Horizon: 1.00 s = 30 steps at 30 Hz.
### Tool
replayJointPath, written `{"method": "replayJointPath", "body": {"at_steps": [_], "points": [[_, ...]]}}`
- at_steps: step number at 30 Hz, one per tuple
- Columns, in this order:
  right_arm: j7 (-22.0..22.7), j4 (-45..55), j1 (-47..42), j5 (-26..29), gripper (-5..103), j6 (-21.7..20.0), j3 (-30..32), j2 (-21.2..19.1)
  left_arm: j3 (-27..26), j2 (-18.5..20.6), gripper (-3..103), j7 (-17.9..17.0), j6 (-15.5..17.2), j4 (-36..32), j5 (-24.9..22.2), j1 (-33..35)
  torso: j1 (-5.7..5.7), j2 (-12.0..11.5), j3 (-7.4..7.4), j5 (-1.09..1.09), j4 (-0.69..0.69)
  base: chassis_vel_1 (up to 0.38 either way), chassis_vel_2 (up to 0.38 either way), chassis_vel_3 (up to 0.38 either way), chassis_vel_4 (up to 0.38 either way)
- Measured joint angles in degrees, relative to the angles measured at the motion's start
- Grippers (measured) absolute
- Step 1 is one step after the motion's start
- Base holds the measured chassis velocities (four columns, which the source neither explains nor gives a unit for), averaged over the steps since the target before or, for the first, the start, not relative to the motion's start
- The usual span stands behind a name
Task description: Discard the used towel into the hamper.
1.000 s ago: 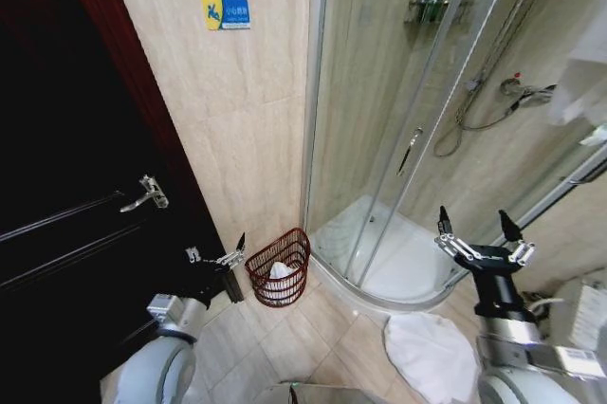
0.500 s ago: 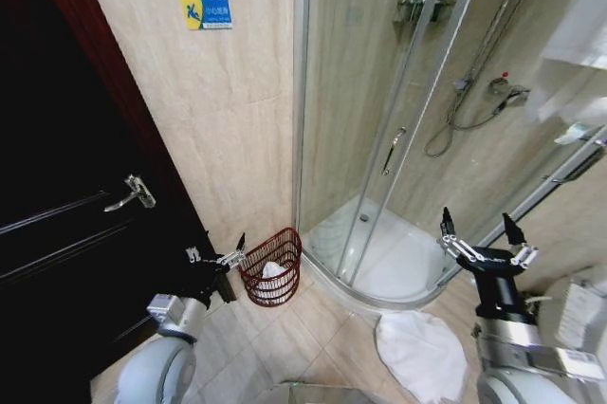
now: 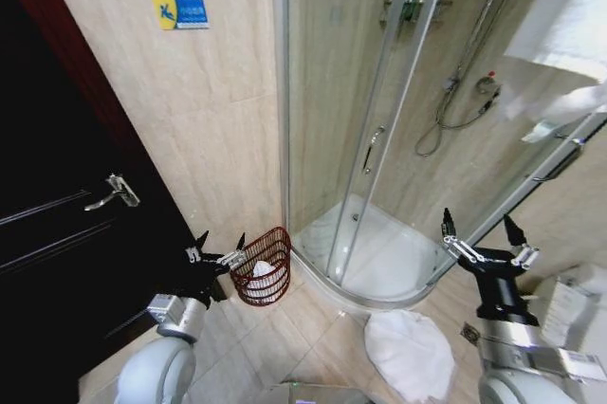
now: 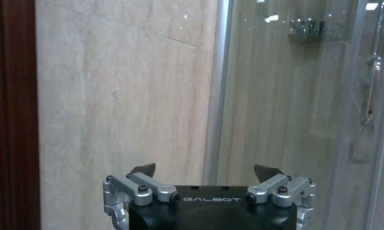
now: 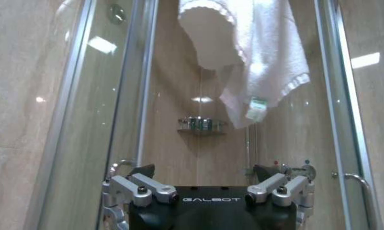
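Left tool [image 3: 219, 243] released beside the hamper [image 3: 263, 266], right tool [image 3: 481, 238] released, raised near shower glass [image 3: 379, 129], white towel [image 3: 410, 352] lay on floor

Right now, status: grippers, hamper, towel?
Left gripper and right gripper open, empty. Hamper by shower wall, white cloth inside. White towel on floor near right arm.

Hamper [image 3: 263, 277] — reddish-brown wire basket, tilted, against wall; white towel [image 3: 409, 354] crumpled on floor (well apart).
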Motion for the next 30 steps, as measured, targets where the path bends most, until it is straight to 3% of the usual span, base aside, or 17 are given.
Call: {"method": "replayJointPath", "body": {"at_steps": [30], "points": [[0.5,0.0,1.5,2.8,100,1.0,3.0,-1.9,0.0,0.0,100,0.0,0.0,0.0,0.0,0.0,0.0,0.0,0.0,-0.01,0.01,-0.122,-0.121,0.12,0.12]]}}
